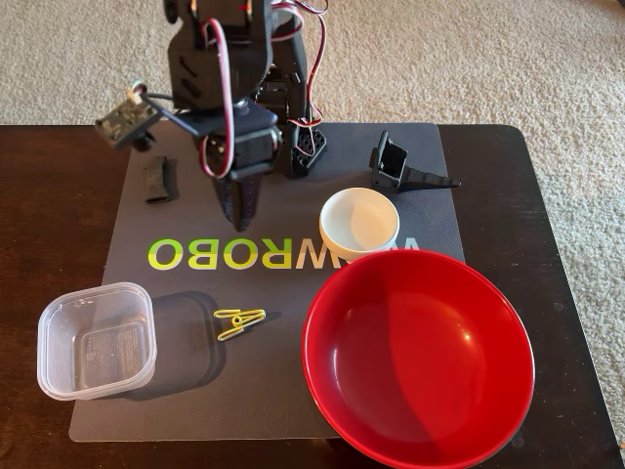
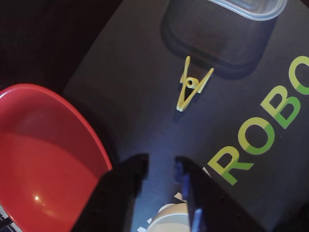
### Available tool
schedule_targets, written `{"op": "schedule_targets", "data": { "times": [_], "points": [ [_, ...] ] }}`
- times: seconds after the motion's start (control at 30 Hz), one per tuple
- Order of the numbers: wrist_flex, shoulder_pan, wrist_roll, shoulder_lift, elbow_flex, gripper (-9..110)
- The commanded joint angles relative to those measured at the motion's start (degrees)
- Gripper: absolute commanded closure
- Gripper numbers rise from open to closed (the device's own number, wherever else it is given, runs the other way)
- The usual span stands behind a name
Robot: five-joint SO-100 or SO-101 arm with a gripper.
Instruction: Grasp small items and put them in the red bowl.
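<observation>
On a dark mat marked with green lettering, the robot's gripper (image 1: 242,210) hung above the surface with its fingers a narrow gap apart and nothing between them, as the wrist view (image 2: 161,166) showed. The red bowl (image 1: 418,357) sat empty at the mat's near right corner in the fixed view. The yellow wire clip (image 1: 239,321) lay flat just left of it, apart from the clear plastic tub (image 1: 97,339) at the near left. The small white bowl (image 1: 359,221) touched or nearly touched the red bowl's far rim. A black wedge holder (image 1: 402,164) and a short black piece (image 1: 161,180) lay at the back. The clip looked light, stiff and thin; pinching across its two arms near the coil seemed safest, since the wire could slip sideways.
</observation>
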Motion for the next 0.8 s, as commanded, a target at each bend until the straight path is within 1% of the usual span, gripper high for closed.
{"op": "schedule_targets", "data": {
  "times": [0.0,0.07,0.13,0.17,0.2,0.23,0.27,0.33,0.43,0.57,0.67,0.77],
  "points": [
    [-0.1,-1.3,2.3,3.7,-0.1,95],
    [-0.3,-0.5,3.8,4.7,1.2,95],
    [-0.8,0.3,4.6,7.1,5.3,90],
    [-1.4,-1.2,6.3,8.6,7.4,89],
    [-1.4,-4.2,10.3,10.8,10.8,85],
    [-1.5,-7.6,14.0,13.7,15.0,78],
    [-1.4,-11.2,17.8,17.1,20.0,75],
    [-3.2,-18.2,21.5,24.3,30.1,74],
    [-4.6,-25.2,24.8,28.7,41.0,74],
    [-7.0,-29.1,28.0,32.3,55.0,73],
    [-16.1,-29.5,30.8,38.3,69.7,72],
    [-21.0,-29.0,32.4,39.9,77.8,71]
  ]
}}
